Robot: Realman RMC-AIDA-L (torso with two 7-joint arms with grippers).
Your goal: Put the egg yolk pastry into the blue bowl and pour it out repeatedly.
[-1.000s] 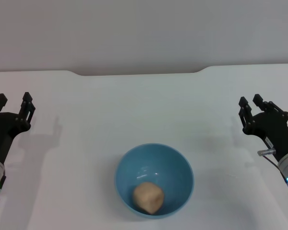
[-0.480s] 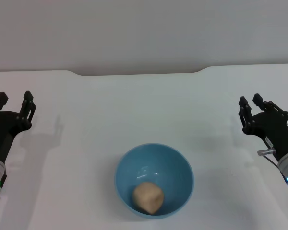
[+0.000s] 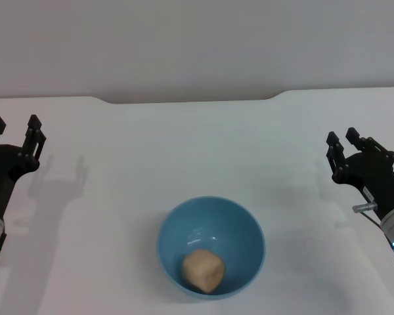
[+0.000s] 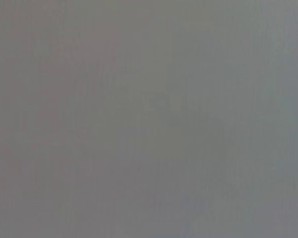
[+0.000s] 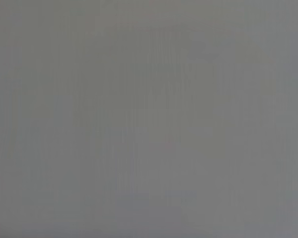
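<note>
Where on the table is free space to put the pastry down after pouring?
Bare table lies behind the blue bowl, and on both sides, between it and the left gripper and the right gripper. The egg yolk pastry lies in the bowl's bottom.

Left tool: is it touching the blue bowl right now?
Apart. The head view shows the left tool open at the table's left edge, with bare white surface between it and the blue bowl, which holds the egg yolk pastry.
</note>
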